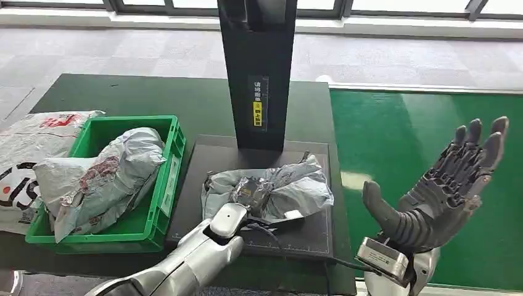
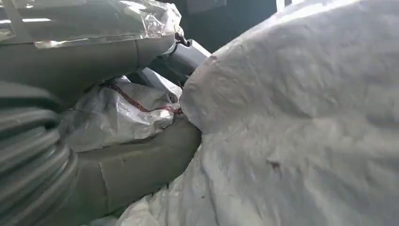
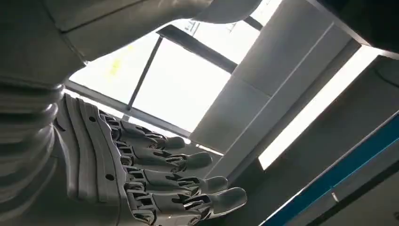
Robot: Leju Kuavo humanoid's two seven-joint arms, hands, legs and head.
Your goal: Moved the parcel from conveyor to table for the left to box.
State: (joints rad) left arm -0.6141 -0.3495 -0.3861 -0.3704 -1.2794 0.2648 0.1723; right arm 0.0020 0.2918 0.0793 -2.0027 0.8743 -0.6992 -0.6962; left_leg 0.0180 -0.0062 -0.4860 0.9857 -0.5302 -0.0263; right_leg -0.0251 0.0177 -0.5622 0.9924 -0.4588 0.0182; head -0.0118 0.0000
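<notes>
A crumpled grey plastic parcel [image 1: 296,185] lies on the black pad [image 1: 203,160] in the middle of the dark table. My left hand [image 1: 250,194] reaches in from below and grips the parcel's near left part. In the left wrist view a fold of the parcel [image 2: 122,113] sits pinched between the thumb [image 2: 141,160] and the fingers above it, with the parcel's bulk [image 2: 306,117] beside them. My right hand [image 1: 444,185] is raised over the green conveyor [image 1: 401,135], palm up, fingers spread and holding nothing. Its straight fingers [image 3: 155,179] show against the ceiling in the right wrist view.
A green box [image 1: 132,120] at the table's left holds grey parcels [image 1: 105,176]. A white printed bag [image 1: 24,148] lies beyond its left side. A black upright post [image 1: 258,68] stands at the back of the pad. The conveyor runs along the table's right side.
</notes>
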